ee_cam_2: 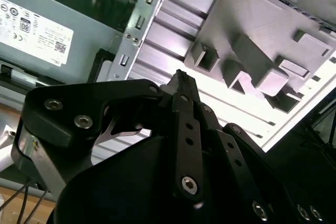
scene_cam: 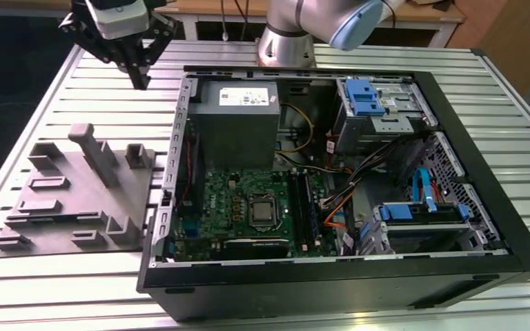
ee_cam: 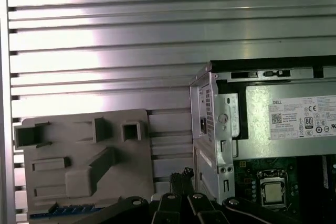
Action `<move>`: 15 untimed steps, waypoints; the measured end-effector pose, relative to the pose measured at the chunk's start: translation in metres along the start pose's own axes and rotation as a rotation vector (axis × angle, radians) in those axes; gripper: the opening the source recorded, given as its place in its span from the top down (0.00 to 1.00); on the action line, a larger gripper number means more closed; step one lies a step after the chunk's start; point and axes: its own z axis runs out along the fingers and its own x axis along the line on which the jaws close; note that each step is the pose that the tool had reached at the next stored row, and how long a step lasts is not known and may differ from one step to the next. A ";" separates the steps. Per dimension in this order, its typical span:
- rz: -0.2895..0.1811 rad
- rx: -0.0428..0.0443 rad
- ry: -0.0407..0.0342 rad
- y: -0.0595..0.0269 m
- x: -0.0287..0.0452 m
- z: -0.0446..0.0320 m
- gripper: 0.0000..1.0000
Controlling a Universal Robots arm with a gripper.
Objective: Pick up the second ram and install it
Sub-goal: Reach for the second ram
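My gripper (scene_cam: 141, 81) hangs over the slatted table near the back corner of the computer case, on the exterior view's left. Its fingers (ee_cam_2: 181, 85) taper to one point, shut with nothing between them; their tips (ee_cam: 181, 176) also show in the first wrist view. The second ram (scene_cam: 49, 219) appears as a thin dark strip lying along the front of the grey tray (scene_cam: 81, 207), far from the gripper. A bluish strip at the tray's edge (ee_cam: 63, 211) seems to be the same stick. The green motherboard (scene_cam: 242, 200) lies inside the open case, with long black slots (scene_cam: 302, 207) beside the processor.
The open black case (scene_cam: 339, 276) takes up the table's middle and the exterior view's right, with a grey power supply (scene_cam: 232, 114), cables and blue drive brackets (scene_cam: 361, 96). Upright ribs stand on the tray (scene_cam: 94, 155). The arm's base (scene_cam: 288, 41) stands behind the case.
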 end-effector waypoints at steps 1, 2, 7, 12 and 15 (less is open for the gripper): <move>0.000 0.0004 0.0000 -0.0002 0.0029 0.0004 0.90; 0.000 0.0009 -0.0001 -0.0005 0.0056 0.0009 0.90; 0.000 0.0037 -0.0003 -0.0016 0.0176 0.0049 0.90; 0.000 0.0049 -0.0003 -0.0028 0.0313 0.0097 0.90; 0.000 0.0052 -0.0005 -0.0035 0.0391 0.0122 0.90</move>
